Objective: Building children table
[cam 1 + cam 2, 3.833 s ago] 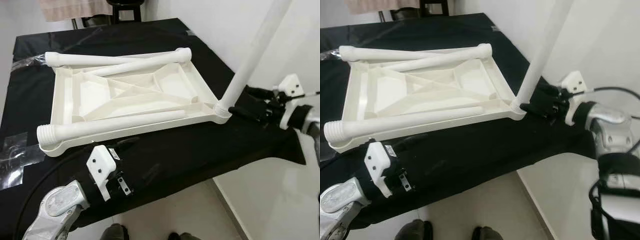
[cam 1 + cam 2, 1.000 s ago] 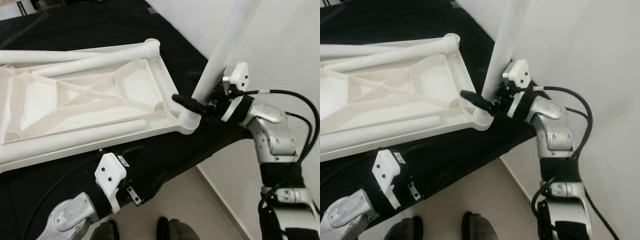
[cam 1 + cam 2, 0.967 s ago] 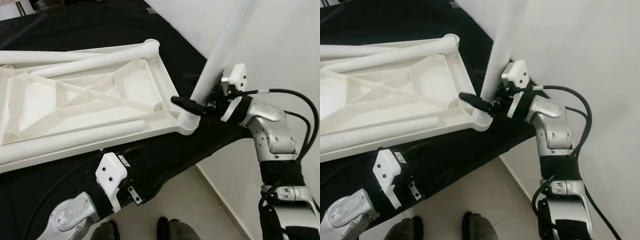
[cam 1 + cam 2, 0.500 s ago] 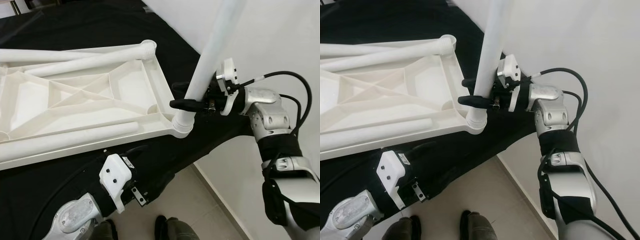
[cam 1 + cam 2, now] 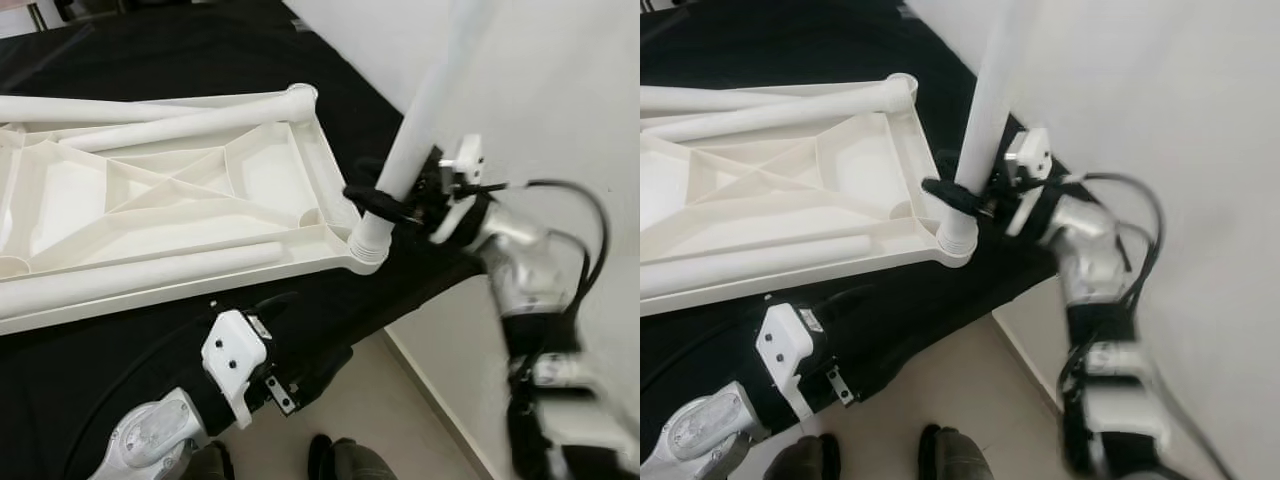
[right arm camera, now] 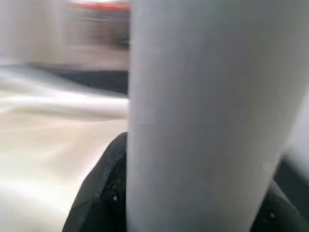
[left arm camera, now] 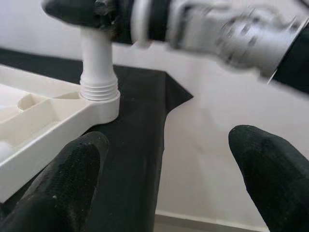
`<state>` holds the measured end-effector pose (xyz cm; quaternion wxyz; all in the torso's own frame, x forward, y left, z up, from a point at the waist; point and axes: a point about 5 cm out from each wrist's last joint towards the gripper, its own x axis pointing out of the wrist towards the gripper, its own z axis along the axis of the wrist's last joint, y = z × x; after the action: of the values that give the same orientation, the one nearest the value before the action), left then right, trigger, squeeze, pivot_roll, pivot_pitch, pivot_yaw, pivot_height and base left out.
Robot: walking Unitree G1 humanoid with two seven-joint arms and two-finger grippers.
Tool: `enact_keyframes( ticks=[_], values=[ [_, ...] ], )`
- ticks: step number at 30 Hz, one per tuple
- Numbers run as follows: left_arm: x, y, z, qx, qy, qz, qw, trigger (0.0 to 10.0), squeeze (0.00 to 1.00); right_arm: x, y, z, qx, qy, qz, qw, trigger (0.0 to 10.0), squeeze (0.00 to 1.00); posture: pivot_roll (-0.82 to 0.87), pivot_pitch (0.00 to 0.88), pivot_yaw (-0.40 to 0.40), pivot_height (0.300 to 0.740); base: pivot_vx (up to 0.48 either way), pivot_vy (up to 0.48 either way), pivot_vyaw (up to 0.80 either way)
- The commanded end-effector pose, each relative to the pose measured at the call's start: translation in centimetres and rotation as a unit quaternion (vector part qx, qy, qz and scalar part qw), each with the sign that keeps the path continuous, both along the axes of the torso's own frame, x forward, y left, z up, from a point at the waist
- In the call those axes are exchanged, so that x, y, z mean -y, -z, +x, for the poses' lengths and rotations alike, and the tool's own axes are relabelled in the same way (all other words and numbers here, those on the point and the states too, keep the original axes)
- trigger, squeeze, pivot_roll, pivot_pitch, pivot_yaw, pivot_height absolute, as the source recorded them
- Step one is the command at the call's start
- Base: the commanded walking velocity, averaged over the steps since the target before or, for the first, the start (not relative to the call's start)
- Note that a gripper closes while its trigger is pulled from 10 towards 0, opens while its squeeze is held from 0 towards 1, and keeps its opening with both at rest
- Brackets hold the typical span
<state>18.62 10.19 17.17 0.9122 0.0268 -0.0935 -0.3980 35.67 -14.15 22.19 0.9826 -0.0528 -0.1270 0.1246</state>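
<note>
Left eye view: the white table top (image 5: pixel 170 200) lies upside down on the black surface (image 5: pixel 150 50), and one leg (image 5: pixel 415 140) stands in the corner socket (image 5: pixel 362 250) nearest the right gripper (image 5: pixel 385 200). Its jaws are closed round the leg just above the thread. Three more legs (image 5: pixel 150 110) lie across the table top, well away from those jaws. The left gripper (image 5: pixel 290 320) hangs below the surface's edge, under the table top.

Right eye view: the leg leans slightly off upright, and the right arm is blurred.

Left wrist view: the left jaws are spread wide and hold nothing; between them, farther off, the leg's ribbed thread (image 7: pixel 99 87) sits partly proud of the socket.

Right wrist view: the leg sits tight between the jaws.

The step looks like screwing this leg home. It would go best with the leg kept square to the socket, turned in short bites without pushing sideways, so the thread does not cross and the table top does not slide.
</note>
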Motion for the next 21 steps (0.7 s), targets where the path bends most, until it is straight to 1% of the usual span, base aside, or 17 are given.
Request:
enact_keyframes(
  ticks=[1,2,3,4,5,6,10,11,12,13,14,15,17,18,19,20,21],
  values=[
    [0.0,0.6,-0.3,-0.013,0.000,0.004,1.000,10.0,0.00,2.6,4.4,-1.9,-0.076,0.132,-0.073,0.986,0.0,0.00,0.13,0.259,-0.115,0.740,0.000,0.000,0.00],
    [0.0,0.6,-0.3,-0.013,0.000,0.004,1.000,10.0,0.00,2.6,4.4,-1.9,-0.076,0.132,-0.073,0.986,0.0,0.00,0.13,0.259,-0.115,0.740,0.000,0.000,0.00],
    [0.0,0.7,-0.2,-0.013,0.001,0.004,1.000,10.0,0.00,0.0,5.2,-3.4,-0.082,0.049,-0.064,0.993,0.0,0.00,0.11,0.252,-0.113,0.740,0.000,0.000,0.00],
    [0.0,0.7,-0.2,-0.013,0.001,0.004,1.000,10.0,0.00,0.0,5.2,-3.4,-0.082,0.049,-0.064,0.993,0.0,0.00,0.11,0.252,-0.113,0.740,0.000,0.000,0.00],
    [0.2,0.6,0.0,-0.010,0.007,0.006,1.000,10.0,0.00,-2.9,6.3,-4.5,-0.095,-0.046,-0.053,0.993,0.0,0.00,0.12,0.246,-0.120,0.740,0.000,0.000,0.00],
    [0.1,0.5,0.1,-0.007,0.006,0.006,1.000,10.0,0.00,-3.3,6.4,-4.2,-0.099,-0.061,-0.054,0.992,0.0,0.00,0.12,0.245,-0.125,0.740,0.000,0.000,0.00],
    [0.0,0.4,0.4,-0.002,-0.001,0.005,1.000,10.0,0.00,-3.5,6.2,-3.5,-0.103,-0.071,-0.051,0.991,0.0,0.00,0.12,0.242,-0.128,0.740,0.000,0.000,0.00],
    [-0.1,0.3,0.5,0.000,-0.006,0.004,1.000,10.0,0.00,-3.7,5.8,-3.2,-0.099,-0.076,-0.051,0.991,8.6,0.00,0.12,0.241,-0.127,0.740,0.000,0.000,0.00],
    [-0.1,0.3,0.5,0.000,-0.006,0.004,1.000,10.0,0.00,-3.7,5.8,-3.2,-0.099,-0.076,-0.051,0.991,8.6,0.00,0.12,0.241,-0.127,0.740,0.000,0.000,0.00],
    [-0.1,0.3,0.6,0.000,-0.009,0.003,1.000,10.0,0.00,-4.0,5.1,-2.9,-0.090,-0.095,-0.047,0.990,10.0,0.00,0.12,0.241,-0.125,0.740,0.000,0.000,0.00],
    [-0.1,0.3,0.6,0.000,-0.009,0.003,1.000,10.0,0.00,-4.0,5.1,-2.9,-0.090,-0.095,-0.047,0.990,10.0,0.00,0.12,0.241,-0.125,0.740,0.000,0.000,0.00],
    [0.1,0.4,0.4,-0.002,-0.006,0.001,1.000,10.0,0.00,-4.4,4.4,-3.0,-0.077,-0.116,-0.041,0.989,10.0,0.73,0.12,0.241,-0.125,0.740,0.000,0.000,0.00],
    [0.2,0.5,0.3,-0.004,-0.004,0.001,1.000,10.0,0.00,-4.7,3.9,-3.1,-0.069,-0.129,-0.036,0.989,10.0,0.73,0.12,0.241,-0.119,0.740,0.000,0.000,0.00],
    [0.4,0.6,0.3,-0.007,0.001,0.002,1.000,10.0,0.00,-5.2,2.9,-3.1,-0.052,-0.182,-0.022,0.982,10.0,1.00,0.13,0.242,-0.114,0.740,0.000,0.000,0.00],
    [0.4,0.7,0.2,-0.009,0.004,0.004,1.000,10.0,0.00,-5.6,2.1,-3.3,-0.043,-0.240,-0.013,0.970,10.0,1.00,0.13,0.242,-0.112,0.740,0.000,0.000,0.00],
    [0.4,0.7,0.2,-0.009,0.006,0.005,1.000,10.0,0.00,-5.8,1.5,-3.5,-0.040,-0.273,-0.007,0.961,10.0,1.00,0.13,0.242,-0.112,0.740,0.000,0.000,0.00],
    [0.4,0.7,0.2,-0.009,0.006,0.005,1.000,10.0,0.00,-5.8,1.5,-3.5,-0.040,-0.273,-0.007,0.961,10.0,1.00,0.13,0.242,-0.112,0.740,0.000,0.000,0.00]
  ],
)
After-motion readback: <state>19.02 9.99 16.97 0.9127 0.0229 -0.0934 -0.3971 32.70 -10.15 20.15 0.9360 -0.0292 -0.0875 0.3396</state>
